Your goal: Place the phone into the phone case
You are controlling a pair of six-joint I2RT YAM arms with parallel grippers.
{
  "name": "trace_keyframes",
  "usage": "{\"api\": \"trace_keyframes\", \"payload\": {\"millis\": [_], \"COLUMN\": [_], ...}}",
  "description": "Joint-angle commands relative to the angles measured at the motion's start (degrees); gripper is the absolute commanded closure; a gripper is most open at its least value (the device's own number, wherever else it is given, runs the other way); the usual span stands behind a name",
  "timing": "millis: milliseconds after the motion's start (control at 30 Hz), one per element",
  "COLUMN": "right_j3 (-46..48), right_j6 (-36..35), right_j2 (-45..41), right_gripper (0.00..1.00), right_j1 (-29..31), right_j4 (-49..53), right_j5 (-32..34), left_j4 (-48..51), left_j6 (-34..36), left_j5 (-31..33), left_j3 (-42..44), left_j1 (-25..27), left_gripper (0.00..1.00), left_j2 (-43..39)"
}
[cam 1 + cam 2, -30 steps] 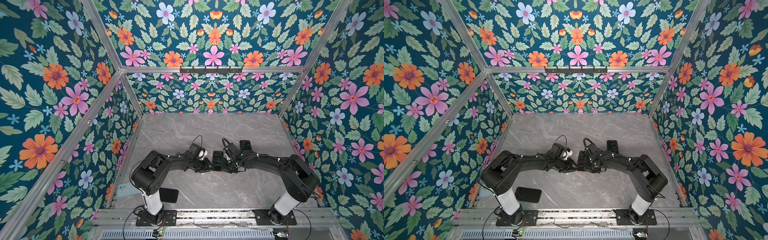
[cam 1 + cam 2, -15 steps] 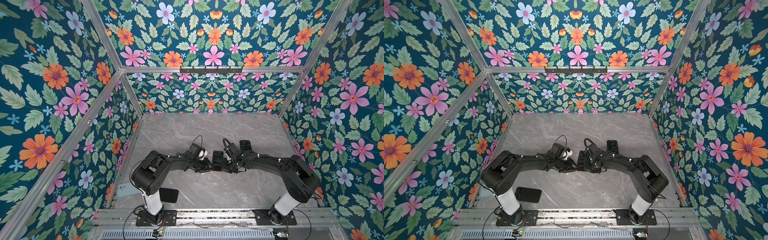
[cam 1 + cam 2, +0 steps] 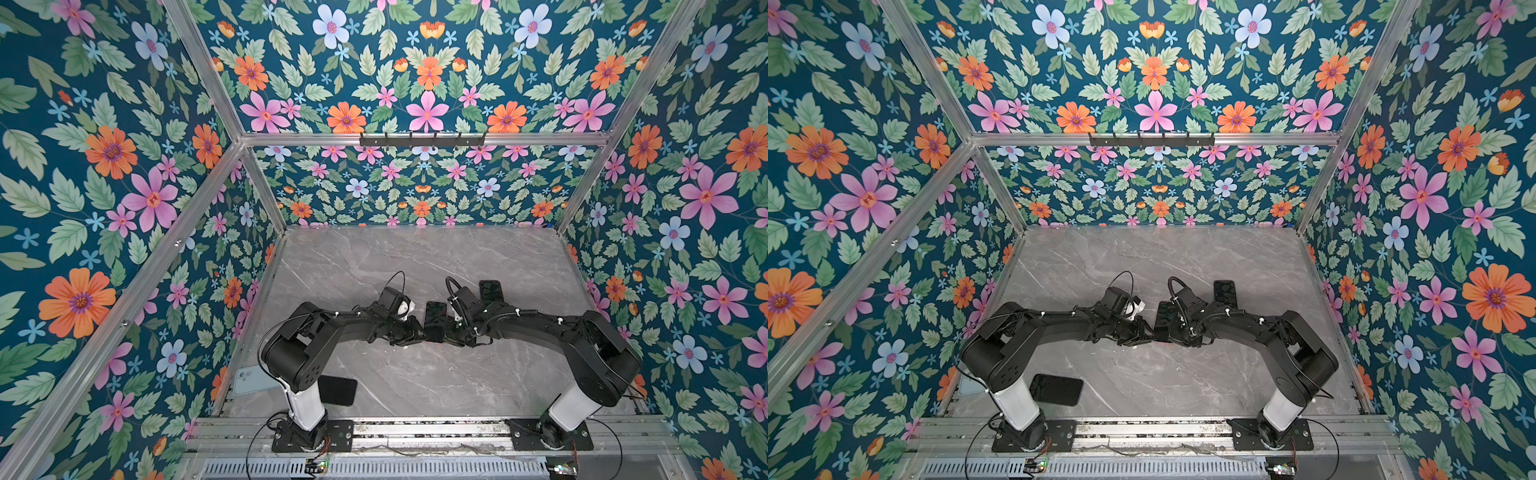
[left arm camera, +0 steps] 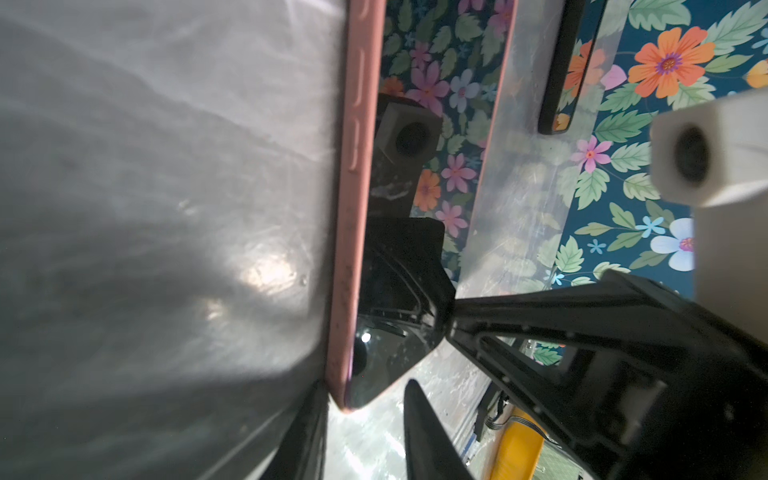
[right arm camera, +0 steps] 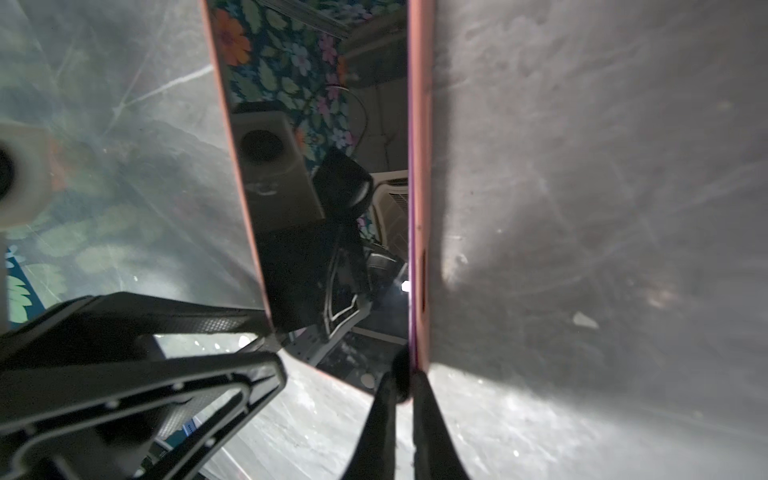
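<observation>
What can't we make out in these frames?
Left wrist view: left claw straddles the phone case corner; whether it clamps is unclear.
Both top views: phone near corners covered by right claw and left claw; seating too small to judge.
Both top views: pale blue item partly behind the left arm's base; phone or case unclear.

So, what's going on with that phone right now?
Left gripper open, straddling pink phone case corner. Right gripper pinching its rim. Phone lies in the case, flat on table. Other dark phone beyond, apart.
</observation>
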State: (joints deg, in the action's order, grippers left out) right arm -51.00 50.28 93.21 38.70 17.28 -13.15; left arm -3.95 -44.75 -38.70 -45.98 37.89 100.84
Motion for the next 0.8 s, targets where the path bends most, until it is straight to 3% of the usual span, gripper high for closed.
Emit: {"api": "trace_keyframes", "payload": {"millis": [0,267,433,767], "right_j3": [-0.86,-0.94,-1.22,-0.69], "right_j6": [-1.26,-0.95,-0.63,-0.02], "right_j2": [-1.95,-0.30,1.21,4.00], "right_gripper": [0.81,0.71,0.68,0.67], "right_j1": [0.06,-0.56,-0.65,-0.94], "right_j4": [3.42,1.98,1.14,-1.28], "right_j5": [3.92,1.72,0.12,-1.96], "left_j4": [7.56,14.76,14.29,11.59], "left_j6": [3.09,5.33,5.04,3.97], "left_j5": [3.08,4.93,3.78,2.31], "left_j3": [-1.31,-5.35,-6.67,-6.43], "left_j1": [0.00,0.03,0.09,0.77], "left_gripper": [0.66,0.60,0.60,0.68], "left_j2": [-1.08,-0.13,1.16,3.18]}}
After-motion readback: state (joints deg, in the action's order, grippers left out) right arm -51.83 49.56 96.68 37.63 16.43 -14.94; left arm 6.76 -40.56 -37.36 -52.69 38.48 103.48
